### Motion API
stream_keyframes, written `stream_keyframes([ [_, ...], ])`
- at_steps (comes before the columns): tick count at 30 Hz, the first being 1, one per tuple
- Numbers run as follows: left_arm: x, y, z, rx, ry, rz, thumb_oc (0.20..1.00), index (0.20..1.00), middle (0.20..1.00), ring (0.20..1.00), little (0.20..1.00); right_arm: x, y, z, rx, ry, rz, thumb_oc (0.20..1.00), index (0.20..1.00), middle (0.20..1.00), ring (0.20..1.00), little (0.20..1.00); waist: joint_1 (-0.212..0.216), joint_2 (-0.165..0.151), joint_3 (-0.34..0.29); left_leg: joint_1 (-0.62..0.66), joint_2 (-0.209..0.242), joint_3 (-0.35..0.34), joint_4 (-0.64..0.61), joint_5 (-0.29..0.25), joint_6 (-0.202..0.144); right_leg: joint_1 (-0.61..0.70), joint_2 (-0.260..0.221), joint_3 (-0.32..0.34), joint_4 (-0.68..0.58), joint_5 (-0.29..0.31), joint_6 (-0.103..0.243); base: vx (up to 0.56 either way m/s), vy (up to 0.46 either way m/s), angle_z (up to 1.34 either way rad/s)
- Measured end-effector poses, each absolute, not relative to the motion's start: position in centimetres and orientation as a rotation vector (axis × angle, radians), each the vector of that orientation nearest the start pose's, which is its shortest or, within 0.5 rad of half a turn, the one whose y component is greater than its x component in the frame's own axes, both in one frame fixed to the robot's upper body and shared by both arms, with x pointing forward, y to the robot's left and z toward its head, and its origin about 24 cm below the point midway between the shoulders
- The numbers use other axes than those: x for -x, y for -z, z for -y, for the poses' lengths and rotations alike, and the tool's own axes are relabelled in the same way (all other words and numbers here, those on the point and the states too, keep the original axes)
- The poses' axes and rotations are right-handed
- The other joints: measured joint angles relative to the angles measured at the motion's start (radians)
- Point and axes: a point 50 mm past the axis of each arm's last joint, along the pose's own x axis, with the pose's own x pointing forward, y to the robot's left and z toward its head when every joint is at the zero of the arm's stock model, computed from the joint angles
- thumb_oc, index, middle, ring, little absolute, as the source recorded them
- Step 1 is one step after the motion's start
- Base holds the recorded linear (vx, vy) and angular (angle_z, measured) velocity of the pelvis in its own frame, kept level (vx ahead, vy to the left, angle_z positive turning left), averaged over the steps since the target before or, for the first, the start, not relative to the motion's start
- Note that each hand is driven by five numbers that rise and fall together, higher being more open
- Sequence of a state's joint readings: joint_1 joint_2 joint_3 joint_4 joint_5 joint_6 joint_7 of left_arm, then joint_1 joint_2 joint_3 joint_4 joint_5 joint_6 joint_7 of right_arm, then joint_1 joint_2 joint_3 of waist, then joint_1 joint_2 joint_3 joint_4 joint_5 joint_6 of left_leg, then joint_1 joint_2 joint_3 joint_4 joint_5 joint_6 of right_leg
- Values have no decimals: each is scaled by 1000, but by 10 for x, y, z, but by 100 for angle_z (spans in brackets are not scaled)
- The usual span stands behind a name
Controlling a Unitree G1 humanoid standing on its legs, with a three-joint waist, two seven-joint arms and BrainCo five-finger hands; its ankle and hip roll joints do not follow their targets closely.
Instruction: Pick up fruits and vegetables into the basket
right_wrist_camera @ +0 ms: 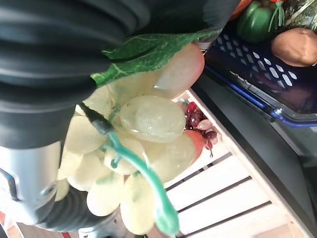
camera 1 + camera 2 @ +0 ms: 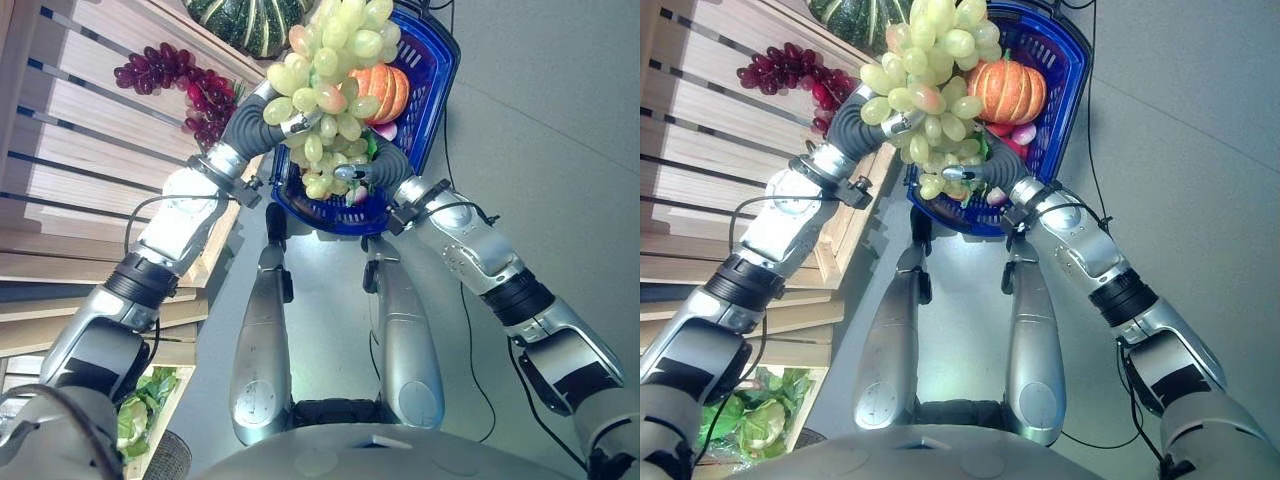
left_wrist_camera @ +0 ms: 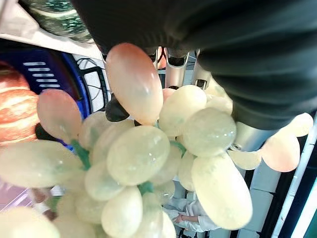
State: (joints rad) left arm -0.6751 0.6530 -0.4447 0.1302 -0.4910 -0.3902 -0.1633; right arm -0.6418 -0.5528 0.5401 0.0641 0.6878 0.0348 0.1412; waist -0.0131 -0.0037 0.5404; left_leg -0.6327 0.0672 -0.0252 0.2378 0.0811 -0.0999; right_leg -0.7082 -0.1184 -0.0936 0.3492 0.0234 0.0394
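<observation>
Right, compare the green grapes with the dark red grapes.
The green grapes are pale yellow-green, some blushed pink, held up over the blue basket; the dark red grapes lie on the wooden slatted shelf. The green bunch looks bigger. Both are clustered bunches.

grapes (image 2: 335,90): hanging over basket (image 2: 435,85)
pumpkin (image 2: 1008,92): sitting in basket
shelf (image 2: 90,150): standing left of basket

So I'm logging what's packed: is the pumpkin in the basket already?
Yes, the orange pumpkin sits inside the blue basket, behind the green grapes.
</observation>
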Motion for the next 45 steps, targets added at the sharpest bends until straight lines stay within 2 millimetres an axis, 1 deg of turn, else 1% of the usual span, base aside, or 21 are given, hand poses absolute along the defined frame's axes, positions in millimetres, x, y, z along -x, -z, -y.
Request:
stream_keyframes([
  [1,-317,-214,-133,-285,624,679,200,200,200,200,200,-320,-160,93,79,-733,190,426,426,426,426,426,1,0,0,0,0,0,0,0,0,0,0,0,0,0,0,0,0,0],
  [2,-317,-214,-133,-285,624,679,200,200,200,200,200,-320,-159,94,85,-734,183,200,200,200,200,200,3,0,0,0,0,0,0,0,0,0,0,0,1,0,0,0,0,0],
  [7,-317,-215,-133,-287,624,679,200,200,200,200,200,-318,-155,92,75,-764,165,200,200,200,200,200,7,0,0,1,0,-1,0,2,0,1,0,0,2,-1,1,0,0,0],
  [25,-317,-216,-131,-282,625,687,200,200,200,200,200,-316,-156,90,25,-779,161,200,200,200,200,200,7,0,0,2,0,-1,0,2,0,2,0,0,1,0,1,0,0,0],
  [26,-318,-216,-131,-280,620,687,219,219,219,219,219,-316,-157,90,25,-779,162,200,200,200,200,200,7,0,0,2,0,-1,0,2,0,2,0,0,1,-1,1,0,0,0],
  [27,-318,-217,-131,-277,614,687,934,934,934,934,934,-316,-157,90,24,-779,164,200,200,200,200,200,6,0,0,2,0,-1,0,2,0,2,0,0,1,-1,1,0,0,0],
  [28,-318,-217,-132,-266,595,691,1000,1000,1000,1000,1000,-317,-157,90,23,-776,166,200,200,200,200,200,7,0,0,3,0,-1,0,2,0,3,0,0,1,-1,1,0,0,0],
  [32,-317,-221,-132,-205,521,738,1000,1000,1000,1000,1000,-317,-156,90,20,-764,164,200,200,200,200,200,10,0,0,4,0,-1,0,2,0,4,0,0,1,-1,1,0,0,0],
  [36,-309,-232,-132,-65,380,857,1000,1000,1000,1000,1000,-319,-155,92,7,-734,163,200,200,200,200,200,12,0,0,4,-1,-6,0,2,0,5,0,-2,1,-1,1,7,-38,1],
  [37,-307,-236,-135,-17,312,899,1000,1000,1000,1000,1000,-320,-152,92,2,-722,155,200,200,200,200,200,13,0,0,4,-1,-6,0,3,-1,6,0,-3,1,-1,1,8,-40,0],
  [40,-306,-241,-146,69,149,949,1000,1000,1000,1000,1000,-320,-147,91,-14,-708,140,200,200,200,200,200,14,0,0,5,-1,-9,0,3,-1,7,0,-4,1,-1,1,3,-50,1],
  [42,-306,-239,-153,112,50,950,1000,1000,1000,1000,1000,-319,-144,90,-24,-709,132,200,200,200,200,200,15,0,0,5,-1,-12,0,4,-2,7,0,-6,2,-2,0,2,-38,3],
  [45,-305,-236,-158,118,-48,958,1000,1000,1000,1000,1000,-318,-141,89,-44,-704,125,200,200,200,200,200,19,0,0,4,-1,-17,0,5,-3,8,0,-11,4,-4,-2,11,-17,3],
])
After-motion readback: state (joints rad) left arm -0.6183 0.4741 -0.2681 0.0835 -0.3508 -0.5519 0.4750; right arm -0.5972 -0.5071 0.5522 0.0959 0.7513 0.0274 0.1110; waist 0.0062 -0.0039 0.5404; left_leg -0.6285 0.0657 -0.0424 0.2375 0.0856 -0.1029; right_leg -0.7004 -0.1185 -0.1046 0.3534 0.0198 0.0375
